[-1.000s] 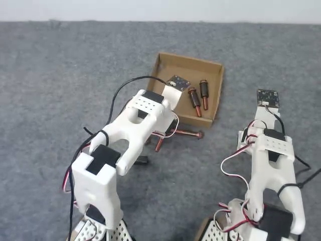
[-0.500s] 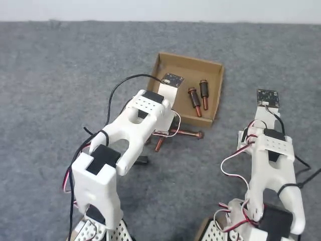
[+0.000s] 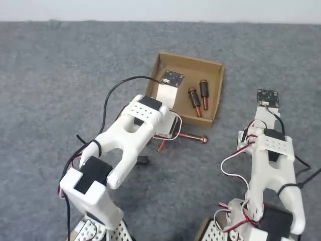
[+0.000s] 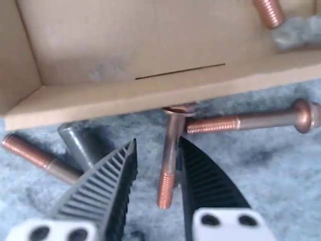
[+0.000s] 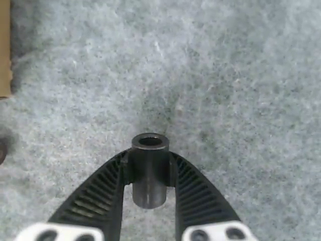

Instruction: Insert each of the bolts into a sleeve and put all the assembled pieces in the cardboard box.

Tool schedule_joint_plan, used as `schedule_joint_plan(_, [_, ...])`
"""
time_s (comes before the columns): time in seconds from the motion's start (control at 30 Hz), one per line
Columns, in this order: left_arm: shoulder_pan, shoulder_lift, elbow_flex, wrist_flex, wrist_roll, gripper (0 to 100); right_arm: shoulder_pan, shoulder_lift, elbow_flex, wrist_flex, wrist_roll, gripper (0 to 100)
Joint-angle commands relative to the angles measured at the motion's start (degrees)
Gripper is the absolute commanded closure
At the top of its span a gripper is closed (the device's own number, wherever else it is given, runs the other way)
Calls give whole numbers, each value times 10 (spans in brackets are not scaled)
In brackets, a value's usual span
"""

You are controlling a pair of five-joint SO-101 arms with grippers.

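Nearest the box, the left gripper (image 4: pixel 158 146) is spread, jaws flanking a copper-coloured threaded bolt (image 4: pixel 169 155). Seen from above, the bolt's axis runs about 1-to-7 o'clock, head by the brown cardboard box (image 4: pixel 125 95) wall. At the box's 4 to 5 o'clock, the right gripper (image 5: pixel 149 159) pinches a black cylindrical sleeve (image 5: pixel 149 173).
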Motion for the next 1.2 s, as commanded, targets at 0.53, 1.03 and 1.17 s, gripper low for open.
schedule_joint_plan(0.53, [15,41,-53,-31,-33,874,-15,-13,-6,-13,12,993])
schedule_joint_plan(1.03, [4,83,-91,40,-38,919,-15,-13,-6,-13,12,993])
schedule_joint_plan(1.17, [1,86,-90,46,-38,919,-15,-13,-6,-13,12,993])
